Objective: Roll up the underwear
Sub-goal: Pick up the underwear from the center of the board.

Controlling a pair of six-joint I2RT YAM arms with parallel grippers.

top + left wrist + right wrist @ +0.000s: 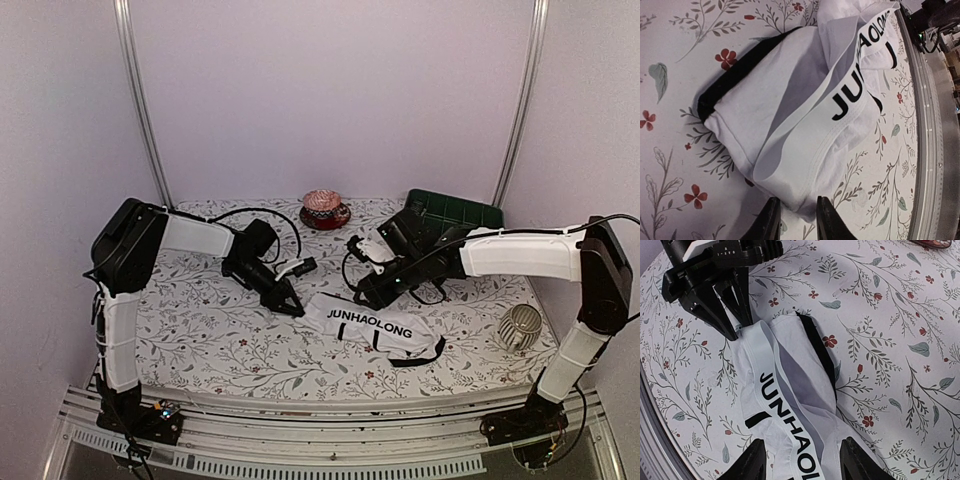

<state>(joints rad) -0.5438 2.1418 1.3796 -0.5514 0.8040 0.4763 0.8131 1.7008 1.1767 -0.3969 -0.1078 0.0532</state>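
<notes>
Left fingers (771, 222) stand narrowed round the end fold of the white underwear (385, 338); whether they clench it I cannot tell. Right fingers (752, 465) hang spread above its lettered waistband, holding nothing. It lies rumpled on the desk (210, 330), nearward of the green tray (455, 212). Best bite both layers before turning. A pink bowl (322, 205) beside that tray and a ribbed cup (520, 326) nearward of it stand clear.
</notes>
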